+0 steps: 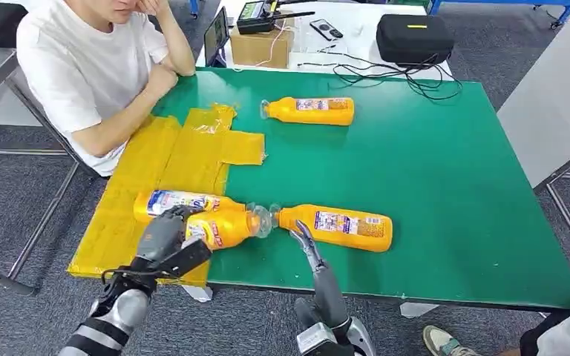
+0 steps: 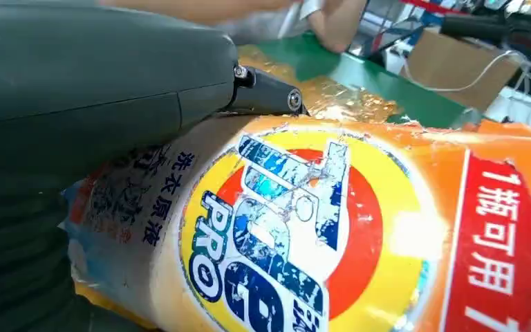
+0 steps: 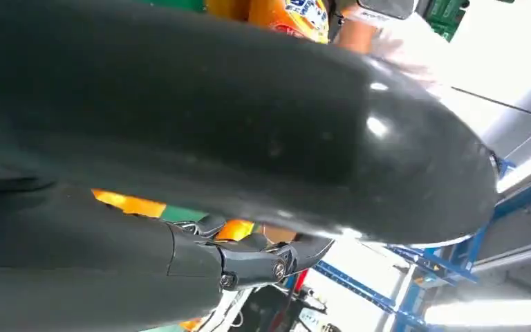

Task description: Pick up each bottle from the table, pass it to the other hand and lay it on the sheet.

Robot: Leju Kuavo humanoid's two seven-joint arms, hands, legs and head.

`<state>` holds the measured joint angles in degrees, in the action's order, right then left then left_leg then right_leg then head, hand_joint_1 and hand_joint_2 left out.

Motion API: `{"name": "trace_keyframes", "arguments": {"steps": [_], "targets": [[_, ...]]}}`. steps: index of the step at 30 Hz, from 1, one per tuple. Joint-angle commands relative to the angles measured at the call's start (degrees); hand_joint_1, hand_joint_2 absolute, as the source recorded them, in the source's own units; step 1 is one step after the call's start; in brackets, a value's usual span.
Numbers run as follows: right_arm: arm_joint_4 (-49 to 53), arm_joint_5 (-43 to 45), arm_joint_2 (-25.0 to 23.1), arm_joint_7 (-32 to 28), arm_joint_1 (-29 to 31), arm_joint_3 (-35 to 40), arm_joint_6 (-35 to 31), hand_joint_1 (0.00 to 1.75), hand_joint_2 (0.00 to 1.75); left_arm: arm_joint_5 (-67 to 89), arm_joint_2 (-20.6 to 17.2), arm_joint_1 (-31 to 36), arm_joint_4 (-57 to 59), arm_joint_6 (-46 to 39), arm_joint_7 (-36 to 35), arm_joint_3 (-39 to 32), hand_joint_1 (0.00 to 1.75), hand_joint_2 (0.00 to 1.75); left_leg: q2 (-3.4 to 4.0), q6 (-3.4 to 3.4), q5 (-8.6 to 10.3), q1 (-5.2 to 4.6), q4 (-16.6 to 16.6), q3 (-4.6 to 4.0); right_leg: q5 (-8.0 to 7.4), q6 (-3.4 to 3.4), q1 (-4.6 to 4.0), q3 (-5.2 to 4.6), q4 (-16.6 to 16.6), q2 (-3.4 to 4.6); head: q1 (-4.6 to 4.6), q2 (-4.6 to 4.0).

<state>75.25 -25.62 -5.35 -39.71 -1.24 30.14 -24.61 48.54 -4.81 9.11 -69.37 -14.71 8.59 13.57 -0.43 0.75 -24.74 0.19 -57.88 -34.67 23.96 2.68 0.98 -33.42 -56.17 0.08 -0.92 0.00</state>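
Left hand (image 1: 165,236) grips an orange plastic detergent bottle (image 1: 223,228) held above the yellow plastic sheet (image 1: 148,170), long axis left-right, clear neck pointing right; label scuffed. Right hand (image 1: 306,243): fingers extended, holding nothing, just beside a second orange bottle (image 1: 334,226) on the green tabletop (image 1: 445,170), neck pointing left. A blue-labelled bottle (image 1: 178,202) lies behind on the sheet. Third orange bottle (image 1: 308,110) farther back, neck left.
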Motion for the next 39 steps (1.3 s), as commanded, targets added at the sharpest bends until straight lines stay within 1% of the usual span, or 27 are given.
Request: {"name": "trace_keyframes", "arguments": {"steps": [1,2,3,6,7,9,10,13,17,19,20,22,25,27,30,31,33,34,37,38,39], "targets": [[-4.73,3.99,1.69,-0.29,-0.07,-2.76,-3.13,0.00,0.00,-1.60,-4.78,3.10,1.36,1.95,-0.75,-4.34,1.75,1.75,0.01,-0.06,-0.05,0.08,0.03,0.16,0.04,-0.13,-0.10,0.19,0.08,-0.04,0.00,0.00],[-4.68,4.41,1.93,-0.29,-0.26,-3.02,-3.49,0.00,0.00,-1.15,-5.45,2.99,1.20,2.58,-1.04,-4.31,1.75,1.75,-0.02,-0.06,-0.05,0.07,0.05,0.19,0.06,-0.14,-0.09,0.22,0.08,-0.07,0.00,0.00],[-4.39,4.65,2.53,-0.29,-0.60,-3.50,-4.59,0.00,0.00,0.16,-7.06,2.53,0.72,3.50,-1.72,-4.30,1.75,1.75,0.04,-0.07,-0.07,0.09,0.05,0.18,0.04,-0.15,-0.11,0.18,0.09,0.00,-0.02,0.00],[-3.69,5.39,3.33,-0.29,-1.30,-4.56,-5.29,0.00,0.00,0.71,-8.93,0.49,-1.38,5.19,-2.14,-5.07,1.75,1.75,0.07,-0.04,-0.03,0.05,0.03,0.05,0.01,-0.08,-0.07,0.03,0.06,0.01,0.00,0.00],[-3.64,5.60,3.36,-0.29,-1.41,-4.94,-5.17,0.00,0.00,0.89,-9.34,-0.20,-2.08,5.56,-2.16,-5.23,1.75,1.75,0.13,-0.05,-0.08,0.06,0.04,0.14,0.04,-0.11,-0.08,0.10,0.07,0.07,-0.02,0.00],[-3.55,5.94,3.35,-0.29,-1.49,-5.41,-5.00,0.00,0.00,0.98,-9.68,-1.07,-3.07,6.32,-2.18,-5.45,1.75,1.75,0.16,-0.04,-0.07,0.06,0.03,0.09,0.02,-0.09,-0.08,0.03,0.05,0.09,-0.02,0.00],[-3.60,6.03,3.28,-0.29,-1.56,-5.53,-5.04,0.00,0.00,0.84,-9.82,-1.83,-4.17,6.82,-2.05,-5.43,1.75,1.75,0.21,-0.05,-0.13,0.08,0.02,0.19,0.07,-0.13,-0.11,0.13,0.05,0.11,0.00,0.00],[-3.96,6.11,3.11,-0.29,-1.59,-5.39,-5.13,0.00,0.00,-0.69,-9.95,-3.09,-7.25,8.58,-1.34,-5.13,1.75,1.75,0.15,-0.02,-0.08,0.07,0.02,0.07,0.04,-0.08,-0.08,0.02,0.04,0.05,0.02,0.00],[-3.96,6.11,3.11,-0.29,-1.59,-5.39,-5.13,0.00,0.00,-0.69,-9.95,-3.09,-7.25,8.58,-1.34,-5.13,1.75,1.75,0.12,-0.03,-0.14,0.11,-0.02,0.16,0.11,-0.13,-0.12,0.15,0.04,0.01,0.00,0.00],[-3.96,6.11,3.11,-0.29,-1.59,-5.39,-5.13,0.00,0.00,-0.69,-9.95,-3.09,-7.25,8.58,-1.34,-5.13,1.75,1.75,0.07,-0.02,-0.03,0.04,0.02,-0.04,0.02,-0.07,-0.04,-0.05,0.04,0.00,0.00,0.00],[-3.96,6.11,3.11,-0.29,-1.59,-5.39,-5.13,0.00,0.00,-0.69,-9.95,-3.09,-7.25,8.58,-1.34,-5.13,1.75,1.75,0.10,-0.05,-0.13,0.09,0.01,0.18,0.11,-0.16,-0.11,0.17,0.05,0.00,0.00,0.00],[-4.30,5.96,3.13,-0.29,-1.44,-5.05,-5.38,0.00,0.00,-0.40,-10.23,-3.03,-8.24,8.94,-1.35,-4.50,1.75,1.75,0.08,-0.03,-0.04,0.04,0.02,-0.03,0.03,-0.08,-0.05,-0.06,0.04,0.00,-0.02,0.00],[-4.57,6.03,3.54,-0.29,-1.23,-4.17,-5.77,0.00,0.00,1.40,-10.94,-2.18,-8.63,9.56,-1.83,-2.72,1.75,1.75,0.04,-0.04,-0.05,0.06,0.01,0.00,0.05,-0.11,-0.07,0.00,0.04,-0.04,-0.02,0.00],[-5.04,6.08,3.77,-0.29,-0.58,-3.37,-6.06,0.00,0.00,2.51,-10.91,-0.05,-6.14,11.12,-2.29,-0.85,1.75,1.75,0.00,-0.04,-0.03,0.05,0.01,-0.03,0.05,-0.09,-0.07,-0.04,0.03,-0.07,-0.02,0.00],[-5.51,6.57,3.85,-0.29,0.58,-2.59,-5.93,0.00,0.00,4.14,-9.75,3.73,-0.37,12.59,-1.99,2.67,1.75,1.75,-0.10,-0.04,-0.03,0.07,0.03,0.05,0.08,-0.12,-0.09,0.06,0.05,-0.18,-0.02,0.00],[-5.81,6.77,3.77,-0.29,1.26,-2.28,-5.77,0.00,0.00,5.55,-8.60,6.81,4.38,13.50,-1.67,5.86,1.75,1.75,-0.18,-0.03,0.04,0.02,0.06,0.01,0.05,-0.09,-0.04,0.02,0.06,-0.26,-0.02,0.00],[-6.28,6.90,3.56,-0.29,1.92,-2.10,-5.27,0.00,0.00,6.29,-7.09,9.12,8.18,13.43,-1.71,8.02,1.75,1.75,-0.31,-0.04,0.04,0.06,0.09,0.14,0.09,-0.15,-0.09,0.20,0.11,-0.41,-0.02,0.00],[-6.58,6.88,3.38,-0.29,2.17,-2.12,-5.30,0.00,0.00,6.50,-6.51,9.76,9.28,12.95,-1.92,8.49,1.75,1.75,-0.26,0.00,0.06,-0.02,0.08,0.01,0.03,-0.05,0.00,0.03,0.07,-0.26,0.00,0.00],[-6.58,6.88,3.38,-0.29,2.17,-2.12,-5.30,0.00,0.00,6.50,-6.51,9.76,9.28,12.95,-1.92,8.49,1.75,1.75,-0.12,-0.01,0.02,0.01,0.06,0.04,0.02,-0.06,-0.02,0.04,0.07,-0.14,0.00,0.00],[-6.44,6.86,3.46,-0.29,2.04,-2.08,-5.35,0.00,0.00,6.47,-6.89,9.65,9.28,12.78,-1.85,8.47,1.75,1.75,-0.14,-0.04,-0.05,0.07,0.05,0.22,0.08,-0.16,-0.10,0.27,0.10,-0.19,0.00,0.00],[-6.44,6.86,3.46,-0.29,2.04,-2.08,-5.35,0.00,0.00,6.47,-6.89,9.65,9.28,12.78,-1.85,8.47,1.75,1.75,-0.12,-0.02,-0.02,0.03,0.06,0.10,0.05,-0.09,-0.05,0.14,0.08,-0.15,0.00,0.00]]}}
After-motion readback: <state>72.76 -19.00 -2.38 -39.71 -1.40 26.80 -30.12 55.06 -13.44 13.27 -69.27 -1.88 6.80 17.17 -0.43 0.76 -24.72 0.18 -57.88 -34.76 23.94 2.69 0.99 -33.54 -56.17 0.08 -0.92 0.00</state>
